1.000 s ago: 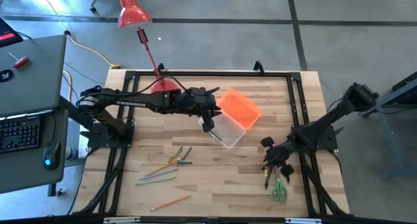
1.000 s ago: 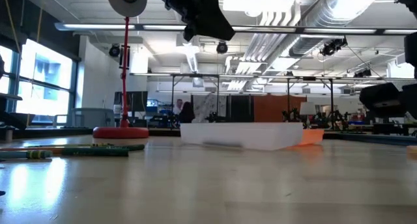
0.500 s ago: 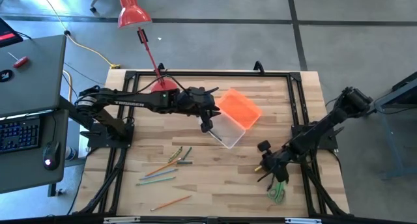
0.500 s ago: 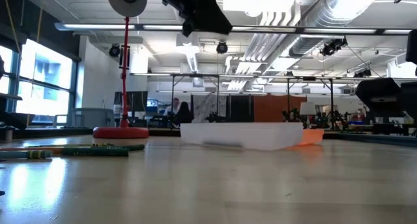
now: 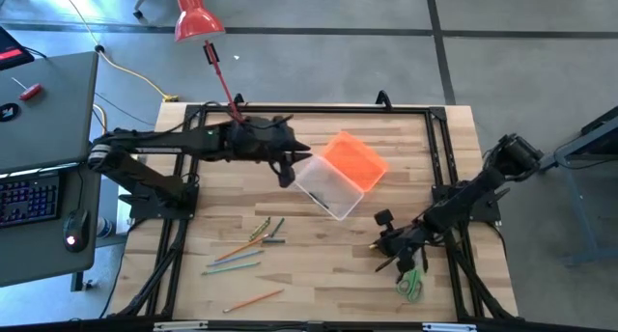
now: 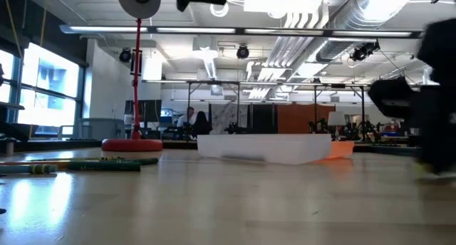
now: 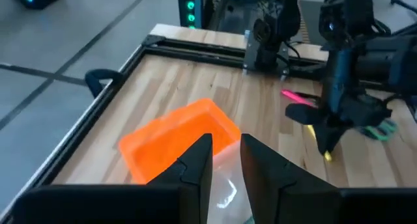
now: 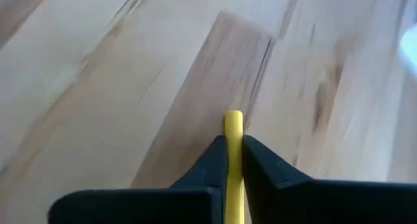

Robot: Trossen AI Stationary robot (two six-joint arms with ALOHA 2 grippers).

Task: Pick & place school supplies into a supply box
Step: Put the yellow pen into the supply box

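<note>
The supply box (image 5: 326, 189), clear plastic, lies mid-table with its orange lid (image 5: 354, 160) open on the far right side. My left gripper (image 5: 286, 178) hovers open and empty above the box's left end; its wrist view shows the lid (image 7: 176, 136) beyond the fingers. Near the right front, my right gripper (image 5: 386, 259) is shut on a yellow pencil (image 8: 233, 129). Green-handled scissors (image 5: 412, 282) lie flat just nearer the front edge. Several loose pencils (image 5: 253, 245) lie at the left front. My right gripper pinches the yellow pencil between its two fingers, the pencil lying along them, and a short end (image 8: 233, 118) sticks out past the fingertips. The fingers slant down toward the tabletop. Whether the pencil touches the wood, I cannot tell.
A red desk lamp stands with its round base (image 5: 241, 127) at the far left of the table. A pink pen (image 7: 296, 97) lies beside the right arm. A black frame (image 5: 439, 168) runs round the tabletop. Bare wood lies between box and front edge.
My left gripper has risen and drawn back toward the table's left edge, away from over the box. My right gripper has slid a little toward the table's left, tipping further down.
</note>
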